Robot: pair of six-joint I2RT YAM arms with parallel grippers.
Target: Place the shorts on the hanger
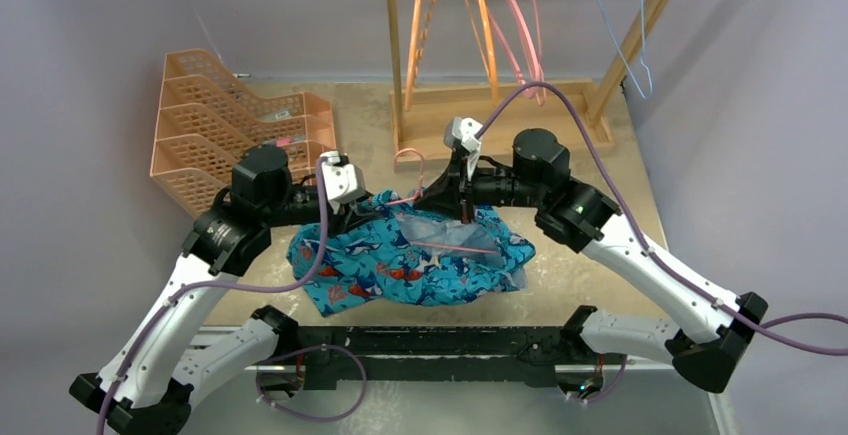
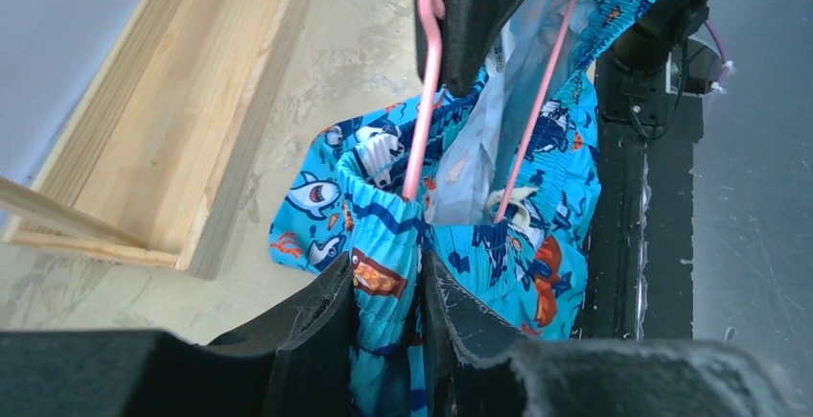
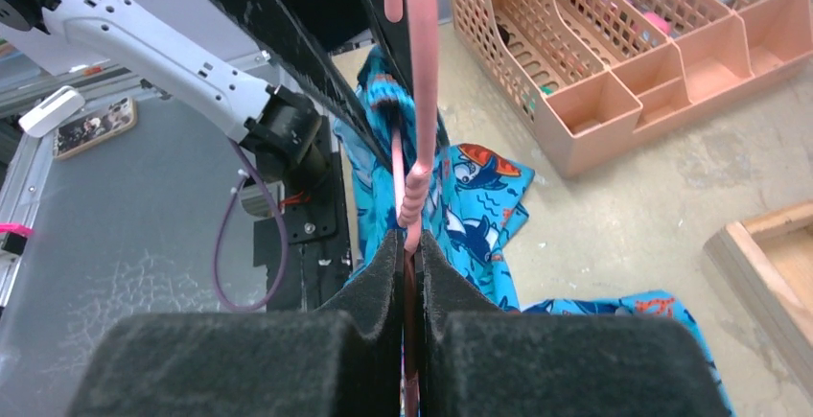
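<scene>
The shorts (image 1: 410,260) are shown bunched on the table (image 1: 365,120) between the 2 arms, near the front edge, with the waistband lifted. The hanger (image 2: 423,101) is seen with 2 pink legs passed into the waist opening and its hook clear of the fabric. The left gripper (image 2: 388,283) is closed on a fold of the waistband. The right gripper (image 3: 410,249) is clamped tight on the hanger at its twisted neck. A peach organiser (image 1: 230,120) is placed far left, and a wooden rack (image 1: 500,105) behind.
</scene>
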